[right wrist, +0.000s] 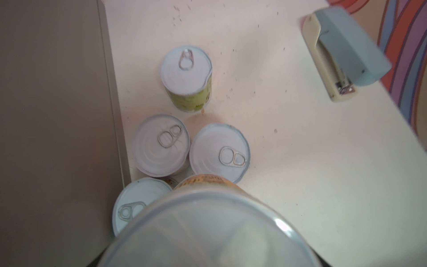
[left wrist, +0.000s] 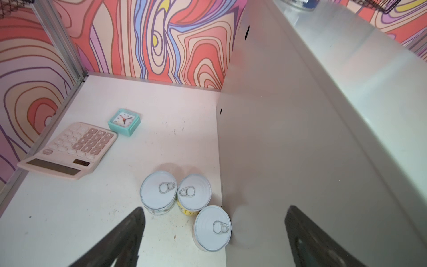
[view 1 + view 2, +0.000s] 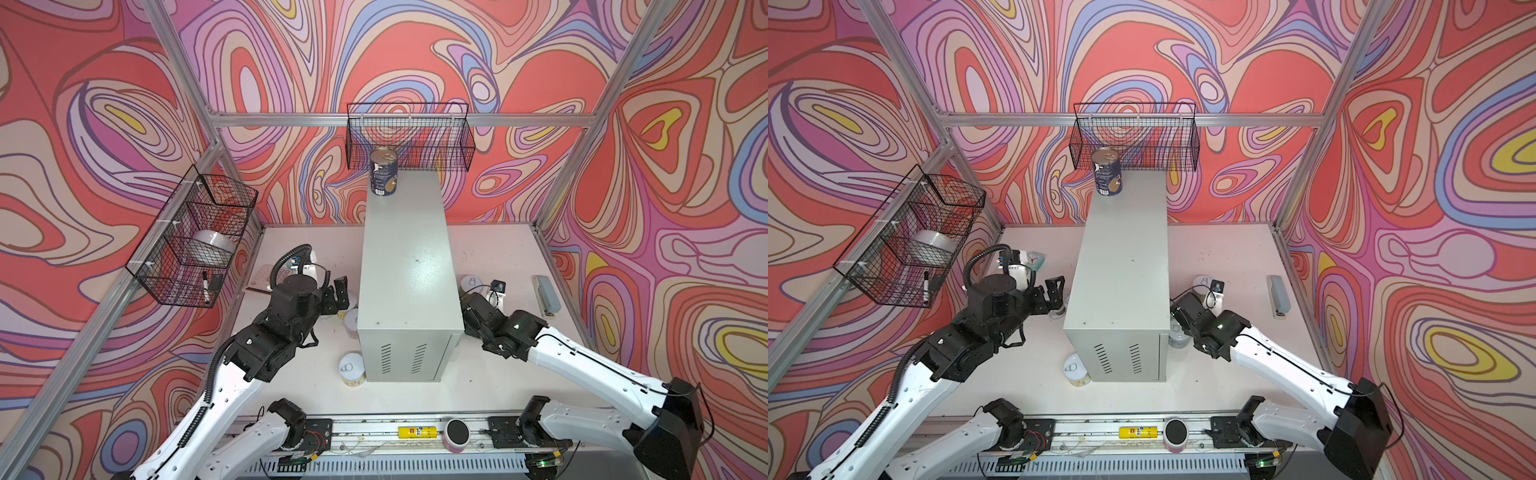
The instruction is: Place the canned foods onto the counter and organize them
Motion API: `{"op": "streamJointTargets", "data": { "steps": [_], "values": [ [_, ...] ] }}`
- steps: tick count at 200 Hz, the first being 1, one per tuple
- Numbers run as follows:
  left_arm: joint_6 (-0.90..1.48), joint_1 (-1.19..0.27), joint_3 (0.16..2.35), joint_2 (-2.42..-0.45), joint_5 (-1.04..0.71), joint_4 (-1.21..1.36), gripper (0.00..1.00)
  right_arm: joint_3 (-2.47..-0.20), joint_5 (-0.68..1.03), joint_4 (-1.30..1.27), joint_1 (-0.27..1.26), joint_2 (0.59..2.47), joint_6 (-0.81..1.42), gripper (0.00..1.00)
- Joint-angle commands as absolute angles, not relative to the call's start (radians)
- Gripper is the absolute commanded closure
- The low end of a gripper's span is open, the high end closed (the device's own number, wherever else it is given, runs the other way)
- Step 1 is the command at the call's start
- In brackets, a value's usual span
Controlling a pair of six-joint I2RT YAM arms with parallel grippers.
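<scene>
Left gripper hung over the table left of the counter, fingers spread wide, nothing in them. Below it were three short tins: white-label tin, yellow-label tin touching it, and a third tin hard against the counter wall. A cream-label tin stood at the counter's front left corner. Only the dark-blue tin was on the counter top, at the far end.

Right of the counter sat a green-label tin and three more lids, with an orange-label tin right up at the camera. Right gripper: fingers hidden, but that tin sat well above its neighbours, so I judged it clamped.

Handling, my read: the tins are rigid and dense if full, with slick sleeves. Pinch across the side wall below the rim, not by the pull tab. The third tin leaves little finger room on the wall side.

Writing: nothing legible. The blue tin's white print was too small to read, and the pastel labels were blurred.
</scene>
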State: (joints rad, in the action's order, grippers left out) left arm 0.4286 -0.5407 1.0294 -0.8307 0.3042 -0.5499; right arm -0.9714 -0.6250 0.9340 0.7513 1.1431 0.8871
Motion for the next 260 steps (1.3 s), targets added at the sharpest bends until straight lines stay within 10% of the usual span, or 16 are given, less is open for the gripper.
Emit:
{"op": "streamJointTargets", "data": {
  "steps": [1,109,260],
  "values": [
    [0.399,-0.533,1.068,-0.822,0.336,-0.560,0.05,-1.138,-0.763,1.017,0.764,1.166,0.777,1.00],
    [0.397,-0.532,1.104,-0.817,0.289,-0.560,0.06,-1.592,-0.902,1.103,0.758,1.220,0.511,1.00],
    [0.468,-0.534,1.088,-0.944,0.160,-0.535,0.09,-2.316,-0.564,1.114,0.758,1.643,0.152,1.00]
  ]
}}
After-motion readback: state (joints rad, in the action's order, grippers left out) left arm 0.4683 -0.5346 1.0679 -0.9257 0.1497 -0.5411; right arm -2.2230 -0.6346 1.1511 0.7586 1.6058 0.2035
